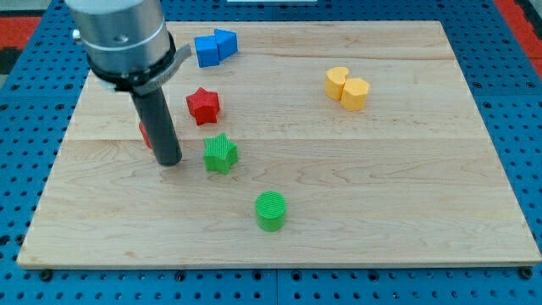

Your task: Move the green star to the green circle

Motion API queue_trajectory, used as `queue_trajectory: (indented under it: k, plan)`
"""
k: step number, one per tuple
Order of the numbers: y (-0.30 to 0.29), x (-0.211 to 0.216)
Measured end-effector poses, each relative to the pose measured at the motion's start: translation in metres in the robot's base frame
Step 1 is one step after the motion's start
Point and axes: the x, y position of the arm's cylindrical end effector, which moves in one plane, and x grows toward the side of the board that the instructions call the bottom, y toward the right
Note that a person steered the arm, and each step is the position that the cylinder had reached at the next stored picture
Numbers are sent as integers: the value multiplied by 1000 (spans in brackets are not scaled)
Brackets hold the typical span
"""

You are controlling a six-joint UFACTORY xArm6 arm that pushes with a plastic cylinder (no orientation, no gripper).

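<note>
Right now you have my tip [169, 161] resting on the board [406, 212], just left of the green star [220, 153], with a thin strip of wood showing between them. You work with a plain rod, so nothing opens, closes or clamps; the tip holds nothing. Your green star lies a little left of the board's middle, and the green circle [272, 211] sits nearer and to its right, close but apart from it. You can see a red star [203, 105] just beyond the green star, and a red block [145, 133], shape unclear, mostly hidden behind the rod. Two blue blocks [214, 47] touch each other at the far edge, and two yellow blocks [347, 86] touch on the far right.
</note>
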Motion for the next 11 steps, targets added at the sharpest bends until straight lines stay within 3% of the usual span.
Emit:
queue_trajectory:
  k: [1, 3, 5, 6, 7, 9, 11]
  plan:
    - [-29, -15]
    - [1, -74]
    - [113, -30]
    - [144, 19]
    - [143, -45]
    - [79, -23]
    - [102, 24]
